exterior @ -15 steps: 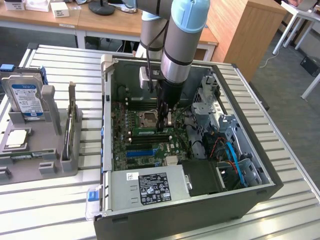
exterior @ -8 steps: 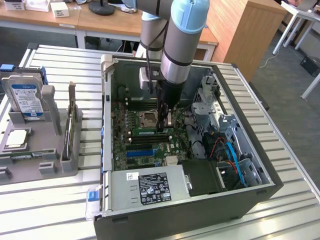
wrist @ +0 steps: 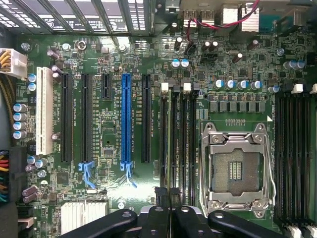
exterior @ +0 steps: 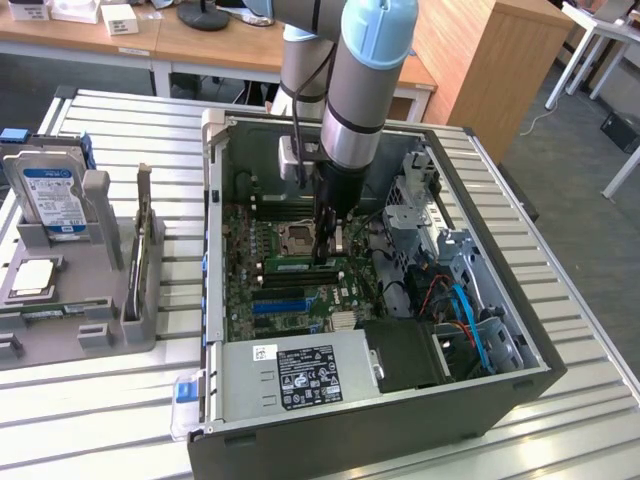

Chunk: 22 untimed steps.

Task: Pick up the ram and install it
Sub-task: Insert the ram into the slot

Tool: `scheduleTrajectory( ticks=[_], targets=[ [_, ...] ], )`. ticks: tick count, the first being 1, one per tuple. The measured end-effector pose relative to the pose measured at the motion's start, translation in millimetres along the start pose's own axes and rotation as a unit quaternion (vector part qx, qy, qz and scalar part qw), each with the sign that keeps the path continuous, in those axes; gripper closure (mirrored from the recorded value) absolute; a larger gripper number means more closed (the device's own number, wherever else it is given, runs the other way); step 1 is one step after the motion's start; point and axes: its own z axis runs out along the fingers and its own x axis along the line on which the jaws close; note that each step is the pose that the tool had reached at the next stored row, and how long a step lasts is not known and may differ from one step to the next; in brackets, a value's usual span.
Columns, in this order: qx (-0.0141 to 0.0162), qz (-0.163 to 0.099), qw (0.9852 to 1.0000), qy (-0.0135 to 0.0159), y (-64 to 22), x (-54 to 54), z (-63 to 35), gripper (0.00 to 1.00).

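Observation:
The ram (exterior: 290, 266) is a thin green stick standing on edge in one of the dark memory slots of the motherboard (exterior: 250, 300), inside the open computer case. In the wrist view the ram (wrist: 173, 139) shows edge-on, between empty black slots. My gripper (exterior: 326, 252) reaches down into the case over the stick's end at the exterior view's right. Its black fingers (wrist: 161, 198) are shut together, with the gripper (wrist: 168, 194) right at that end of the stick. I cannot tell whether the tips press on the ram's top edge.
A long blue slot (wrist: 126, 119) and an open processor socket (wrist: 235, 168) flank the memory slots. The power supply (exterior: 300, 375) and drive cage (exterior: 430, 210) crowd the case. A grey holder (exterior: 90, 330) at the exterior view's left carries a hard drive (exterior: 50, 195) and a processor chip (exterior: 30, 278).

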Motion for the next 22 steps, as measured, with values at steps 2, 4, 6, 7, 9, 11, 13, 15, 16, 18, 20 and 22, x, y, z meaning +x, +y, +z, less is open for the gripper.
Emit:
scheduleTrajectory(
  ticks=[2,4,6,7,9,11,13,15,16,18,20,22],
  targets=[
    [0.0001,0.0,1.0,0.0002,1.5,0.1,-0.1,0.88],
    [0.0002,0.0,1.0,0.0002,2.3,0.2,-0.2,0.88],
    [0.0003,0.0,1.0,0.0002,2.3,0.2,-0.1,0.88],
    [0.0003,0.0,1.0,0.0001,2.3,0.3,-0.1,0.88],
    [0.0003,0.0,1.0,0.0002,2.3,0.9,-0.2,0.88],
    [0.0003,0.0,1.0,0.0002,2.3,1.1,-0.2,0.88],
    [0.0003,0.0,1.0,0.0001,2.2,1.1,-0.1,0.88],
    [0.0004,0.0,1.0,0.0,2.2,1.2,0.5,0.88],
    [0.0005,0.0,1.0,0.0001,2.2,1.2,0.9,0.88],
    [0.0006,0.0,1.0,0.0002,2.2,1.2,1.7,0.88],
    [0.0006,0.0,1.0,0.0002,2.2,1.3,2.6,0.88],
    [0.0005,0.0,1.0,0.0003,2.2,1.3,3.0,0.88]
  ],
)
